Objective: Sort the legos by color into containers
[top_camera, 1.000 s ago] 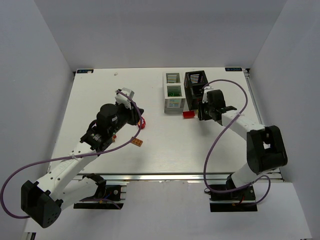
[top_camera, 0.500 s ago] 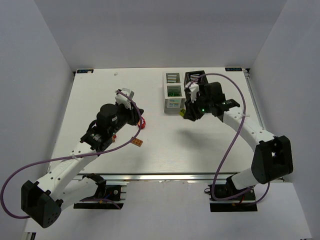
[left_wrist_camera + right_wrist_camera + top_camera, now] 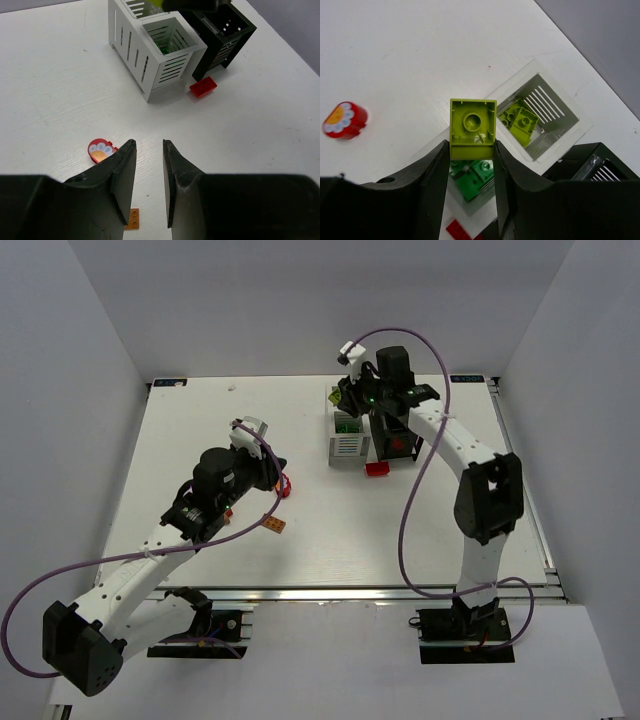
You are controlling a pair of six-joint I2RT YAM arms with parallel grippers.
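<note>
Right now, the count:

- One lime brick (image 3: 473, 129) is up in the air, pinched by its two sides in the right gripper (image 3: 471, 145), hollow underside facing the wrist camera.
- That gripper hangs above the white container (image 3: 347, 447), at the far middle of the table (image 3: 200, 430).
- Two containers stand side by side: the white one on the left with two compartments, and the black container (image 3: 398, 445) touching or just beside it on the right.
- The far white compartment holds at least two lime bricks (image 3: 521, 121).
- The near white compartment holds at least two green bricks (image 3: 474, 179).
- What the black container holds, I cannot tell.
- At least four loose pieces lie on the table.
- One red brick (image 3: 203, 87) lies flat just beside the near foot of the containers.
- One red round piece (image 3: 100, 150) with pale spots sits well to the left of the containers, near the left gripper (image 3: 148, 150).
- One orange brick (image 3: 133, 219) lies nearer still, on the left.
- The left gripper's fingers (image 3: 122, 172) are partly open with nothing between them, above bare table.
</note>
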